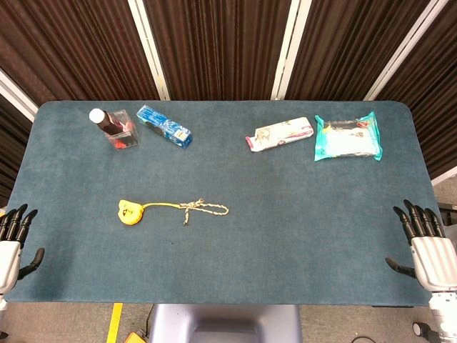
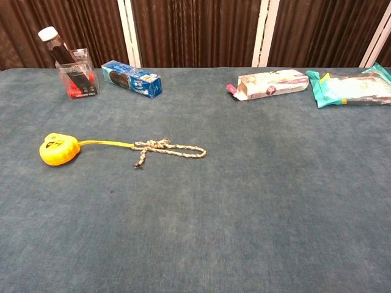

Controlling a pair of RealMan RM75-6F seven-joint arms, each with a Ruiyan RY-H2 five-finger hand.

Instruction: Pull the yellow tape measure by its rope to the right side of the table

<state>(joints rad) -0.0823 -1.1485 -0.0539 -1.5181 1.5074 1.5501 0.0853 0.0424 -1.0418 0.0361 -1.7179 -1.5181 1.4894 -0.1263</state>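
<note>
Blue table (image 1: 285,236), yellow tape measure (image 1: 129,213) and rope (image 1: 203,209) well apart from both empty, spread hands.

Matt felt-like table (image 2: 256,213), glossy plastic tape measure (image 2: 59,149) — twisted fibrous rope (image 2: 171,148)

The head view looks almost straight down from high above the dark blue-green felt table (image 1: 285,236), showing all its edges. The chest view sits low at the near edge, facing the brown curtain (image 2: 195,30). Both share the table's middle and far part.
</note>
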